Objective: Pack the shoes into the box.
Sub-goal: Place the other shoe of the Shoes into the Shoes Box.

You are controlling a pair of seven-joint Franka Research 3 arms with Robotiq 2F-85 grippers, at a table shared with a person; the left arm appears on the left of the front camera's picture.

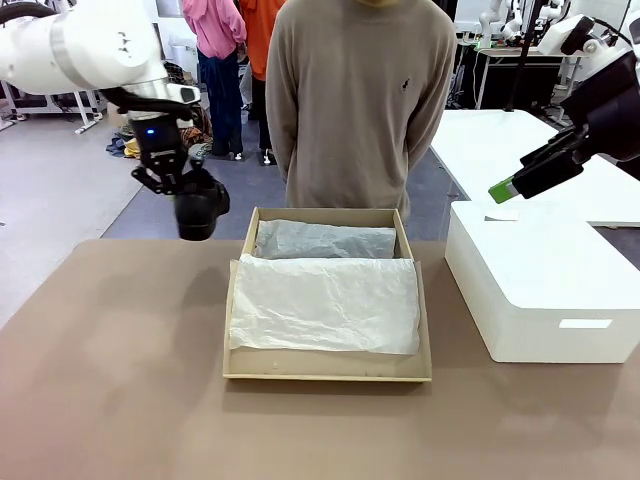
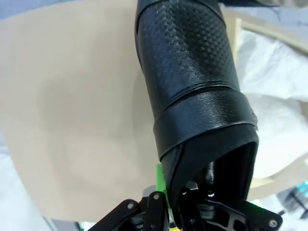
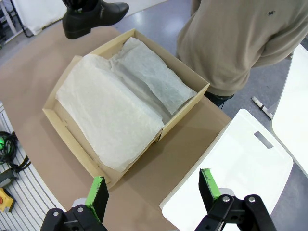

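The left end effector [image 1: 183, 192] is clamped shut on one black shoe [image 1: 200, 210], held in the air above the counter [image 1: 120, 380]. One of its fingertips is buried in the shoe's opening and hard to make out. The box [image 1: 325, 375] sits below it and to its right, open. White tissue paper [image 1: 325, 300] covers the inside, hiding whatever lies beneath. The right end effector [image 3: 154, 185] hangs with its jaws wide apart, empty, above the gap between the box and the white box [image 1: 540, 290], whose far end is cut off.
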